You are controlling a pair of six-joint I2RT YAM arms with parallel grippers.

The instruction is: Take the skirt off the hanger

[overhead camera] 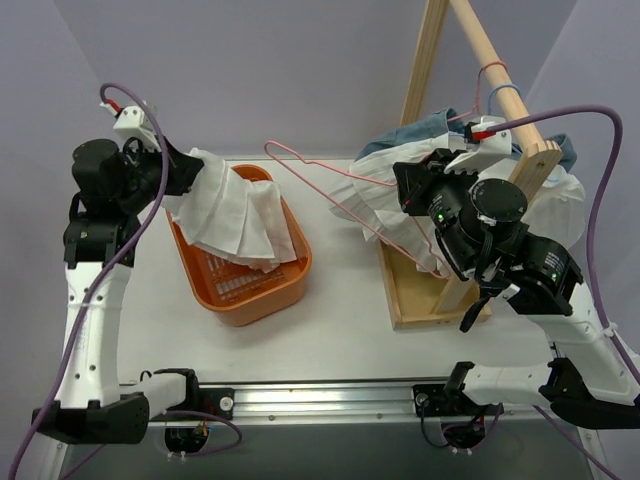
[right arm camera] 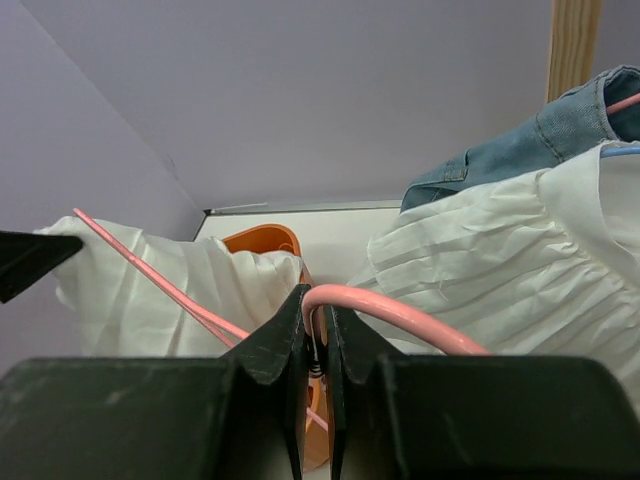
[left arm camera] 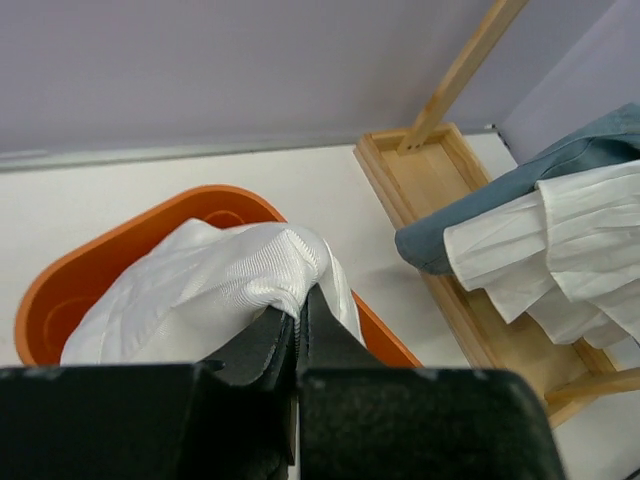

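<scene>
Over the basket [overhead camera: 255, 300], skirt [overhead camera: 235, 215] hangs pinched in L jaws; R jaws clamp hanger [right arm camera: 400, 313].

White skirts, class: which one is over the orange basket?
The skirt pinched by the left gripper, draping into the basket; the other white skirt is bunched at the wooden rack.

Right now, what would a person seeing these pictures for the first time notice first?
The white skirt, shut in the left gripper at the left, hangs down into the orange basket. The right gripper is shut on a pink hanger, whose wire reaches out bare toward the basket. At the right, a wooden rack carries a denim garment and a white pleated garment.
</scene>
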